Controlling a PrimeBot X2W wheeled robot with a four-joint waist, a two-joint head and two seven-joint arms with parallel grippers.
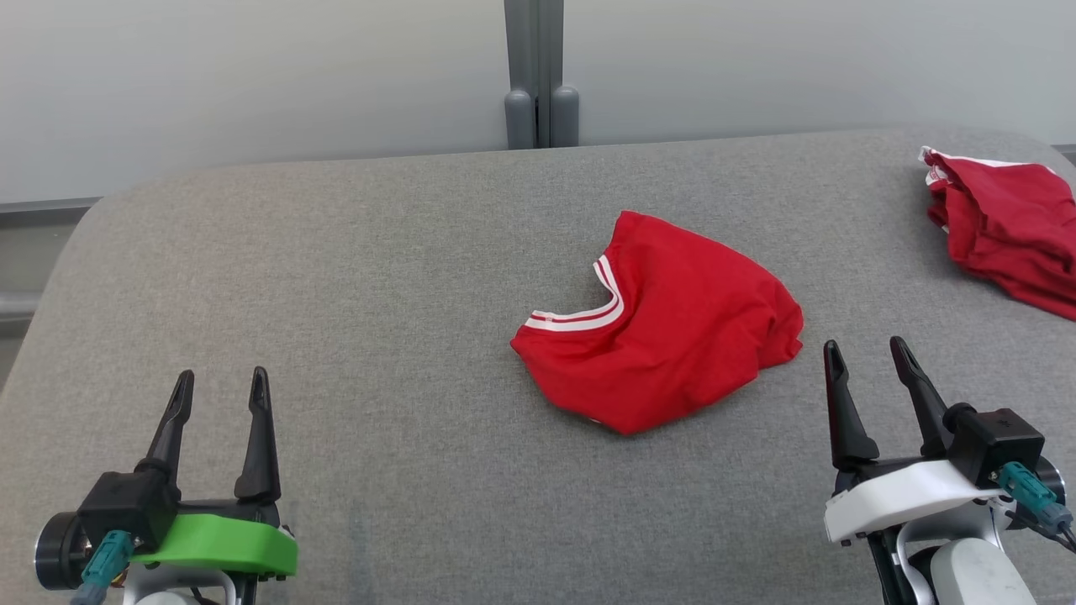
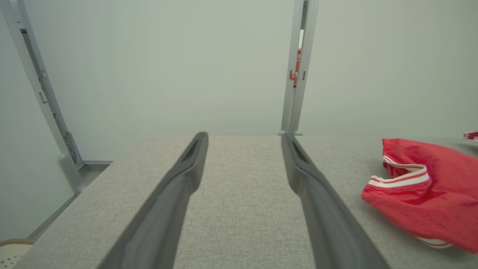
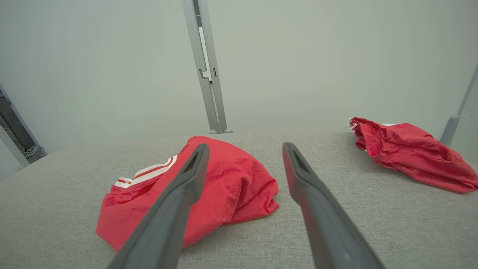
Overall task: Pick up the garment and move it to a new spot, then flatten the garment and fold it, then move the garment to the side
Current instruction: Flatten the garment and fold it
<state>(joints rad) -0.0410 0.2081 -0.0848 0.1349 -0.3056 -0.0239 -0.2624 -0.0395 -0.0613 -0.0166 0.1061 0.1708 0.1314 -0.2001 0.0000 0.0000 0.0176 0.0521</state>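
Note:
A crumpled red garment (image 1: 672, 328) with a white-striped collar lies bunched in the middle of the grey fabric surface (image 1: 378, 277). The same garment (image 2: 429, 186) sits at the right of the left wrist view, and the garment (image 3: 231, 183) is partly behind one finger in the right wrist view. My left gripper (image 1: 220, 388) rests open at the lower left, far from the cloth. At the lower right, my right gripper (image 1: 866, 353) stands open just beside the garment's right edge, holding nothing.
A second red garment (image 1: 1009, 227) with white trim lies heaped at the far right edge of the surface, also visible as the second red garment (image 3: 407, 153) in the right wrist view. A grey post (image 1: 540, 76) rises behind the surface against pale wall panels.

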